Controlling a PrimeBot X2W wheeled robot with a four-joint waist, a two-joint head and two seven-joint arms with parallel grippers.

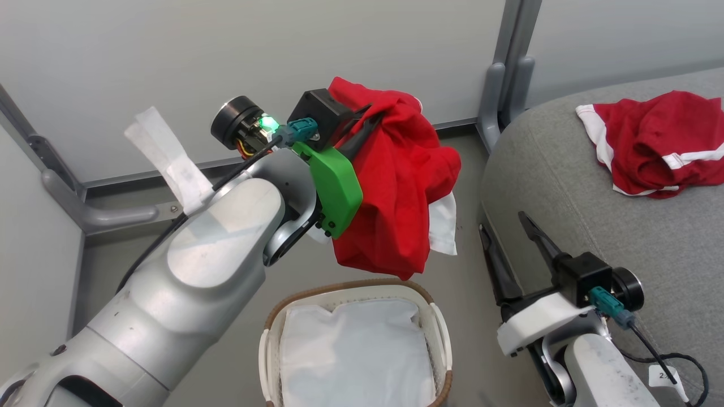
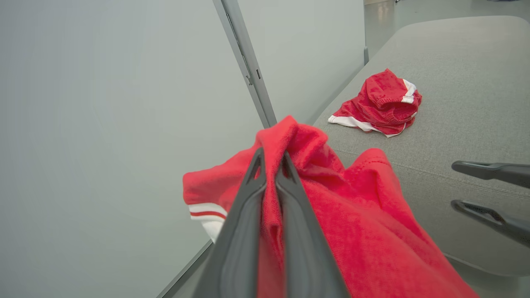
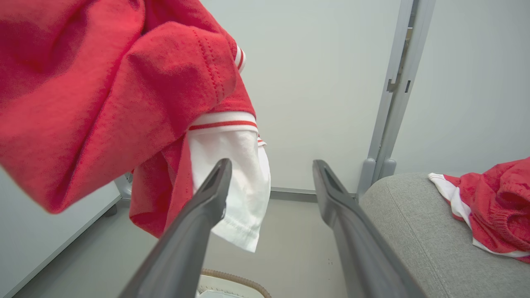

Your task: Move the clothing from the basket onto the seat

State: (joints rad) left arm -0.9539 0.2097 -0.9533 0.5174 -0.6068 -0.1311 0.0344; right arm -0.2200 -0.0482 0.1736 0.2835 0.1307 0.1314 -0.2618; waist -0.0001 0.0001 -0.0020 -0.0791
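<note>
Two pieces of red clothing show. The held garment (image 1: 396, 186) hangs in the air above the basket (image 1: 438, 322), left of the seat (image 1: 565, 186). It is bunched and folded over itself, and a white trim panel with a thin red stripe droops at its right edge. The second garment (image 1: 656, 147) lies crumpled on the seat, far to the right, with white bands along its edges.

The left gripper (image 2: 272, 154) has its two fingers pressed nearly together on a fold of the held garment, with cloth spilling over both sides. The right gripper (image 1: 501, 223) holds nothing. Its fingers stand well apart near the seat's left edge.

There is one basket, white with a brown rim, on the floor near the bottom centre, with a white liner sheet (image 1: 356, 350) inside. The one grey seat fills the right side. Pale wall panels (image 1: 254, 56) and a grey post (image 1: 506, 68) stand at the far side.
</note>
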